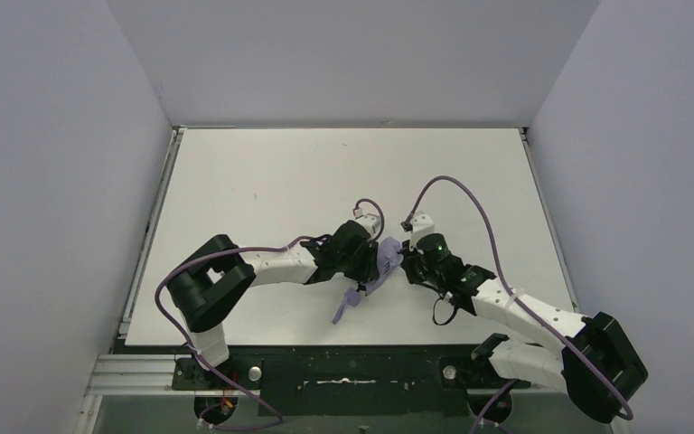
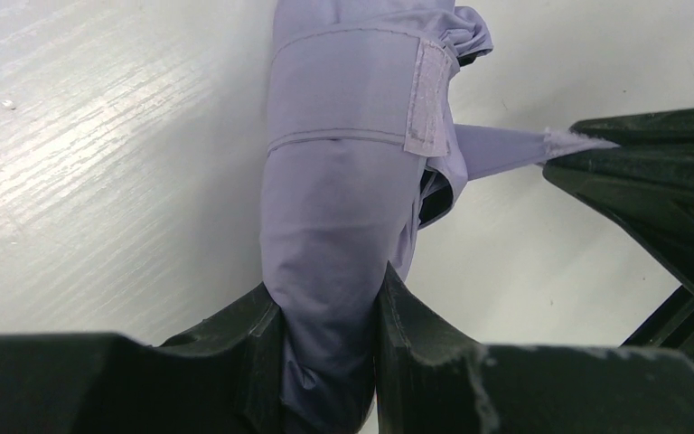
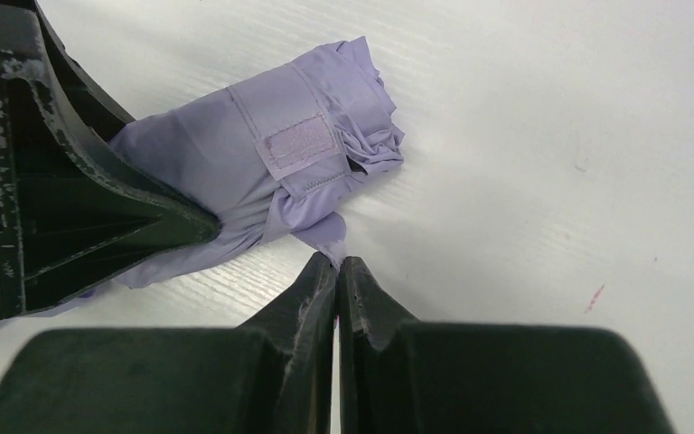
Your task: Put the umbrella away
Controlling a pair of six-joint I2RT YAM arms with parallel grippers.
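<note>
My left gripper clamps the rolled umbrella, which lies toward 6 o'clock on the table, to steady it. My right gripper pinches the strap's free end at the bundle's 3 o'clock, I judge to pull it round onto the velcro patch.

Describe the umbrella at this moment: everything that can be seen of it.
The umbrella is folded, its lavender fabric bundled with black showing in the folds, lying on the white table. A fabric strap with a fuzzy fastening patch wraps it. The left gripper clamps the bundle; the right gripper pinches a loose lavender tab sticking out of it. A lavender end, probably the handle, points toward the table's near edge.
</note>
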